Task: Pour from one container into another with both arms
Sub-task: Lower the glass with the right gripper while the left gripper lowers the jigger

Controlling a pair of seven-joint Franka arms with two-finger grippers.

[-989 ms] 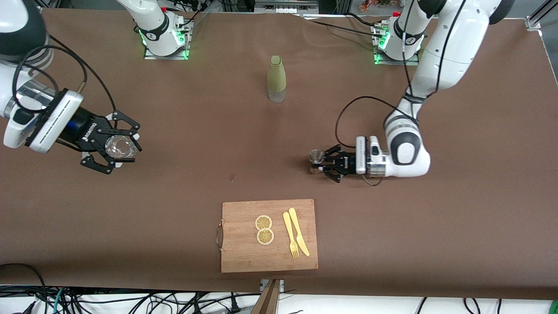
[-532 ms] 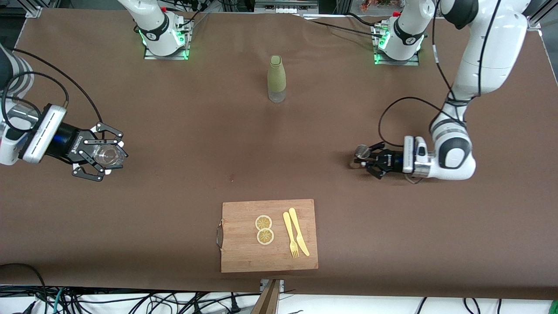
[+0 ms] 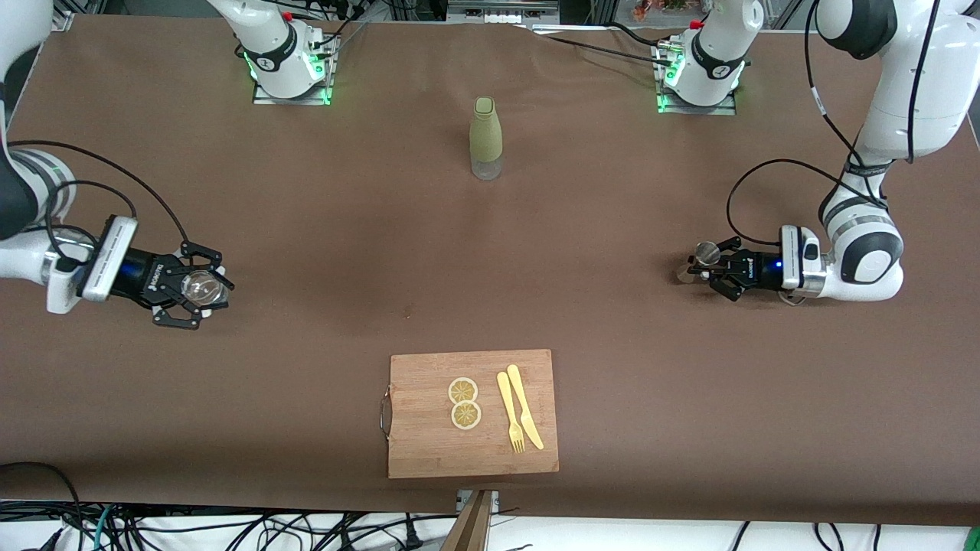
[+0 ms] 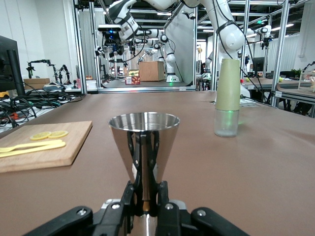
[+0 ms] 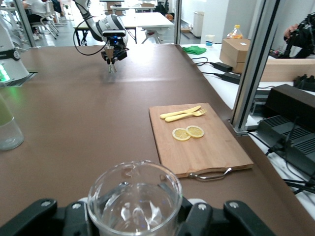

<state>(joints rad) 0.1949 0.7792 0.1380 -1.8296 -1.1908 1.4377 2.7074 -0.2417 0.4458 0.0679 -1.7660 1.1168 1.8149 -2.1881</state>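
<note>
My left gripper (image 3: 700, 265) is shut on the narrow waist of a steel cone-shaped jigger (image 3: 706, 251), upright and low over the brown table at the left arm's end. In the left wrist view the jigger (image 4: 144, 140) stands straight up between the black fingers (image 4: 129, 194). My right gripper (image 3: 195, 289) is shut on a clear glass (image 3: 204, 285), well above the table at the right arm's end. The right wrist view looks down into the glass (image 5: 134, 204); I cannot tell if it holds liquid.
A green bottle with a clear base (image 3: 485, 138) stands mid-table near the arms' bases. A wooden cutting board (image 3: 429, 444) with two lemon slices (image 3: 464, 402), a yellow fork and a knife (image 3: 520, 417) lies near the front camera's edge.
Both arms have swung apart toward their own ends of the table, the right one also coming lower, each carrying its vessel; the jigger and the glass are now much farther apart.
</note>
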